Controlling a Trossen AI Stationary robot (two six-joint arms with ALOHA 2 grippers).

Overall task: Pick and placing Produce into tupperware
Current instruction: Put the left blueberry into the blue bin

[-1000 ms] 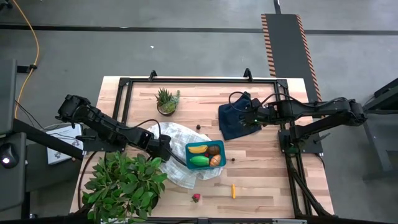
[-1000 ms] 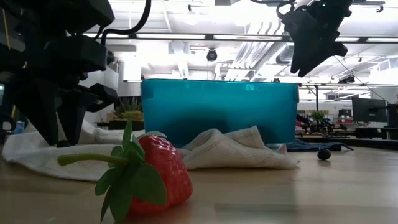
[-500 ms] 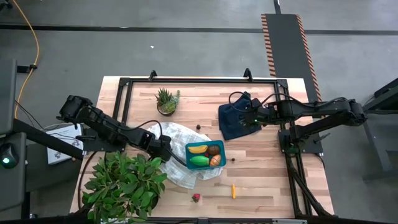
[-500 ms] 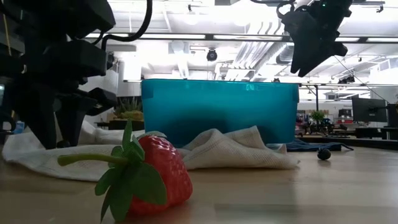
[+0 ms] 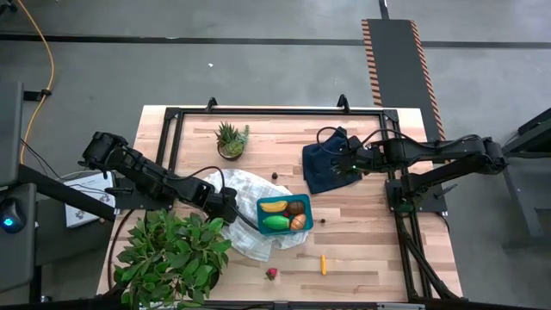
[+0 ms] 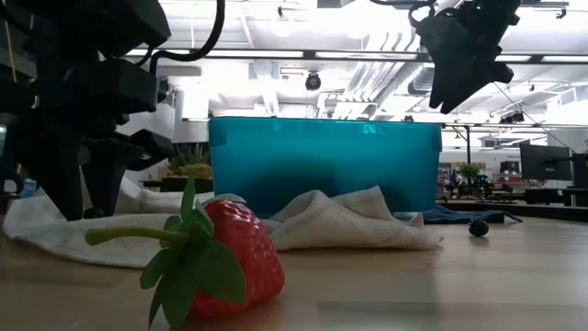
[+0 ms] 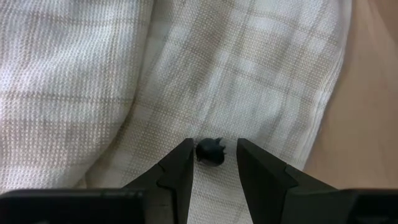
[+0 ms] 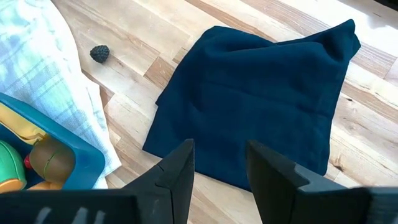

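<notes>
The teal tupperware (image 5: 284,213) stands on a white checked cloth (image 5: 245,194) and holds the banana (image 5: 274,206), the brown round fruit (image 5: 296,207), the green fruit (image 5: 275,222) and the orange wedge (image 5: 298,222). My left gripper (image 5: 225,205) is low over the cloth, left of the box, and open. Its fingers stand on either side of a dark berry (image 7: 210,154) lying on the cloth, with a gap showing on one side. My right gripper (image 5: 349,164) hovers open above the navy cloth (image 8: 249,99). The strawberry (image 5: 272,274) and the carrot (image 5: 324,263) lie near the table's near edge.
Two more dark berries lie on the wood, one (image 5: 275,175) beyond the box and one (image 5: 323,220) to its right. A potted succulent (image 5: 231,139) stands toward the far edge. A big leafy plant (image 5: 172,254) fills the near left corner. A black frame (image 5: 275,112) rims the table.
My left gripper has come down a little toward the white cloth and then held still. Nothing else has moved.
</notes>
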